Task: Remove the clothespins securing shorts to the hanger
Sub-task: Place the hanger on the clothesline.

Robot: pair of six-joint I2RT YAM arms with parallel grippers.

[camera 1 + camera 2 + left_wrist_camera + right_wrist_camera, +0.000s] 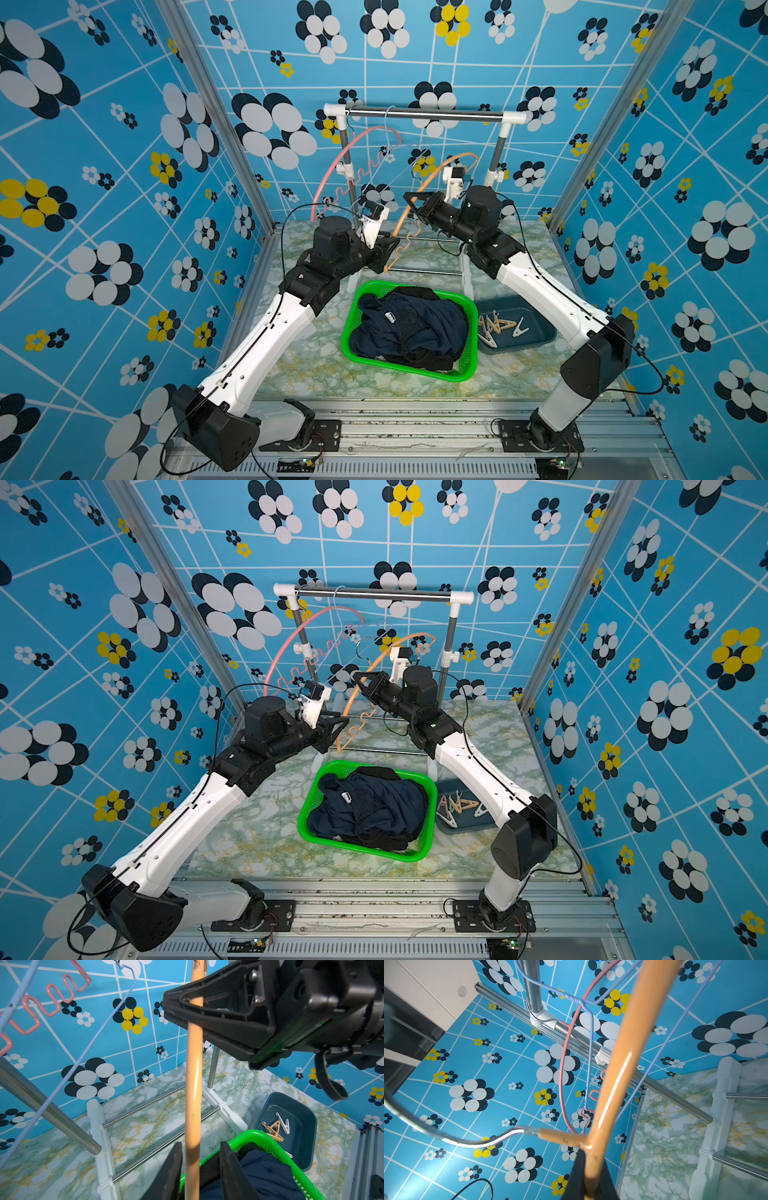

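Two arms, the left arm and the right arm, reach from the near edge over the marble table. Between them sits a green basket with the navy shorts heaped on top of a black pair. Just beside the basket, on the right arm's side, a blue-grey tray holds the clothespins, tan and white ones lying loose in a pile. Farther back, the left gripper has its fingers spread on either side of the low end of an orange hanger; the left wrist view shows a gap between the bar and one finger. Higher up the same tilted hanger, the right gripper has its fingers pressed together, pinching the bar next to the base of the metal hook. Behind both, a pink hanger and a pale blue wire hanger hang from the rail of the drying rack.
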